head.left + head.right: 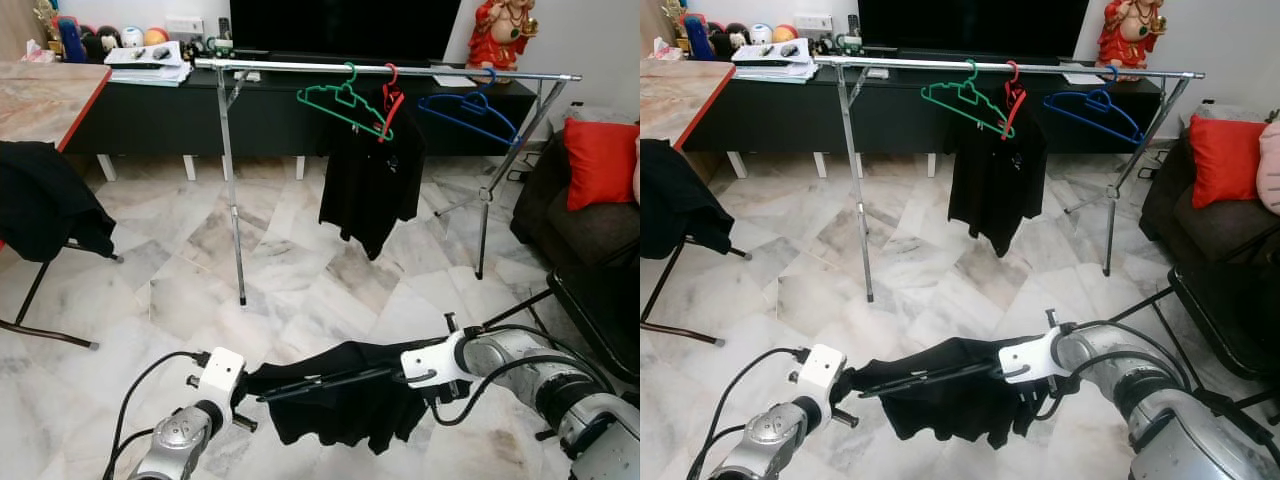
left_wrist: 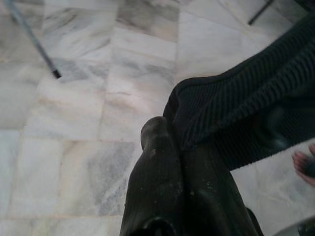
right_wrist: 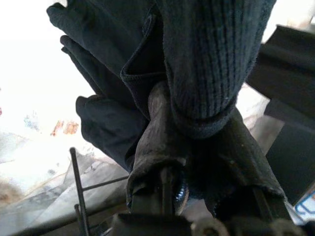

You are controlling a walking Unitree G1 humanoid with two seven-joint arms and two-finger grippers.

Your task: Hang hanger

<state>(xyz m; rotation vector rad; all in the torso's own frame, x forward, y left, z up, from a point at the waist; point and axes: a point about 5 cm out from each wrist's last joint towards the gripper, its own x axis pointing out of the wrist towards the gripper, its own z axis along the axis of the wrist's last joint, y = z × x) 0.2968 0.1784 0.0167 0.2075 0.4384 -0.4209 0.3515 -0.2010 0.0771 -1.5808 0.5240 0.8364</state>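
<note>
Nearest, at six o'clock, the left gripper [image 1: 243, 385] and right gripper [image 1: 395, 374] each clench an edge of a black shirt [image 1: 340, 400] stretched between them above the floor [image 1: 180, 290]; I judge this the carrying step. Next calls for walking toward twelve o'clock and lifting it to the rail [image 1: 300, 66]. There a green hanger [image 1: 345, 105] and blue hanger [image 1: 468, 112] hang bare beside a hung shirt [image 1: 372, 180].

Black garment [image 1: 340, 395] hangs between both tool tips, wrist views showing left tool [image 1: 250, 385] and right tool [image 1: 385, 378] contact; any hanger inside not discernible; sofa [image 1: 590, 215] cropped at frame edge.
</note>
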